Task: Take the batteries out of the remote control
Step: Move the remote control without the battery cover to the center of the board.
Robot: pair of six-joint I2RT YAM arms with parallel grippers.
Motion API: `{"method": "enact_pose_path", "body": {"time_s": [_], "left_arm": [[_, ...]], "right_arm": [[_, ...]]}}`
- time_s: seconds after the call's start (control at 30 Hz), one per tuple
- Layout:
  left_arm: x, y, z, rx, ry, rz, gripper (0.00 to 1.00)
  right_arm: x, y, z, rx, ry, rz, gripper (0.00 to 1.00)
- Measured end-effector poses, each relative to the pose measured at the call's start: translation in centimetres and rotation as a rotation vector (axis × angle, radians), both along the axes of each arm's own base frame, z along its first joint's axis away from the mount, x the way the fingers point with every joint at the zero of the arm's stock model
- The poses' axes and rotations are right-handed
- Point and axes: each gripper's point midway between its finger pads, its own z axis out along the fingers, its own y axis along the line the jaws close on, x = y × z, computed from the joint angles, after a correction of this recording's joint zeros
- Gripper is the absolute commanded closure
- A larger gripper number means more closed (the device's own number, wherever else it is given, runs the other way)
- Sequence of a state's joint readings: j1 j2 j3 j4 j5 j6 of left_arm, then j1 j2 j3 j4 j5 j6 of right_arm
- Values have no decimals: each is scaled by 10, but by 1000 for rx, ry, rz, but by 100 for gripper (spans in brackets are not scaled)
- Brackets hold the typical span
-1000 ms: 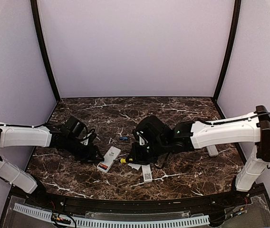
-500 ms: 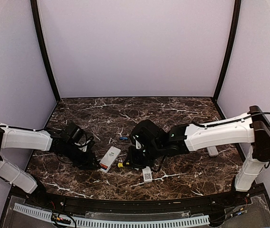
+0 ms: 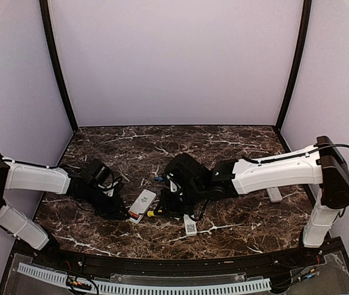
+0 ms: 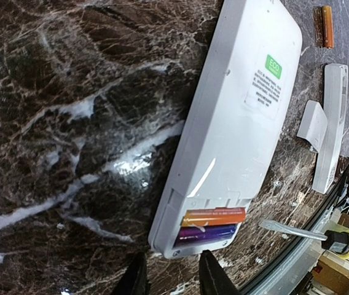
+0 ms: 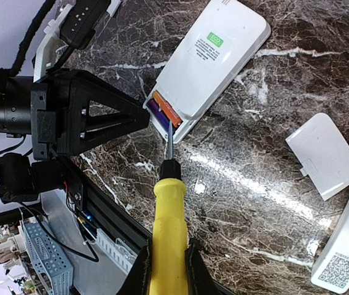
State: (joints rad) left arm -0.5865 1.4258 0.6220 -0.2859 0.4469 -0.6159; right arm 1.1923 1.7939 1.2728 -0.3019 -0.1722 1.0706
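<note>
A white remote [image 3: 142, 203] lies face down with its battery bay open at the near end. An orange battery [image 4: 214, 216] and a purple-blue battery [image 4: 205, 233] sit in the bay; they also show in the right wrist view [image 5: 162, 110]. My left gripper [image 4: 171, 283] is open and empty, its fingers just short of the bay end of the remote [image 4: 242, 110]. My right gripper [image 5: 167, 270] is shut on a yellow-handled screwdriver [image 5: 169, 227]. The metal tip rests at the bay beside the orange battery. A loose orange battery [image 4: 327, 26] lies beyond the remote.
A second white remote [image 5: 346, 246] and a flat white cover [image 5: 323, 155] lie right of the open remote. A small blue cell [image 3: 160, 179] lies behind it. Another white piece [image 3: 274, 194] lies far right. The table's front rail [image 3: 162, 261] is close below.
My right arm has moved left with the screwdriver, bringing its tip to the remote's battery bay. My left gripper has shifted slightly toward the remote's near end.
</note>
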Motion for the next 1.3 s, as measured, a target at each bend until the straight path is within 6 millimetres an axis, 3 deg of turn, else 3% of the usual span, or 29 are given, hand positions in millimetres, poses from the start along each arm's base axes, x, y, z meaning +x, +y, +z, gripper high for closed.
{"method": "enact_pose_path", "body": {"time_s": [0.5,1.3], "left_arm": [[0,1,-3,9,3,-5,74],[3,2,0,13,-20,7,72]], "right_arm": [[-3,-2,-12,-43,29,9,100],[-2,-2,-11,-45,17,14,100]]}}
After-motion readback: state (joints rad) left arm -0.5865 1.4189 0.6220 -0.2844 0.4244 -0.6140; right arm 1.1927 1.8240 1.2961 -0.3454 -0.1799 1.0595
